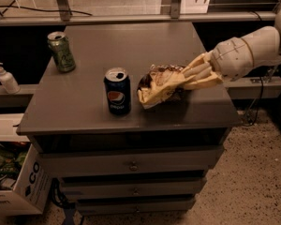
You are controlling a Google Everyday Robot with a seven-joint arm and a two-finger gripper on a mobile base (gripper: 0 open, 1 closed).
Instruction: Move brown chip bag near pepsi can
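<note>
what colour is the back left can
Green can, best in the camera view; the hand grips the brown chip bag.

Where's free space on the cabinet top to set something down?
Free: the back of the cabinet top right of the green can; the front-left corner left of the pepsi can. Crowded: front middle, where the end effector holds the brown chip bag beside the pepsi can.

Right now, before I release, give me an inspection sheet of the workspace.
Surface: grey cabinet top, flat.
Job's things: bag close beside Pepsi can, narrow gap; can upright.
Clutter: green can, upright, back corner.
Gripper: gripper shut on bag, reaching in from the side.
Cables: black cable hanging beside the cabinet; floor cable behind.
Surroundings: pump bottle on a ledge; cardboard box on floor.
</note>
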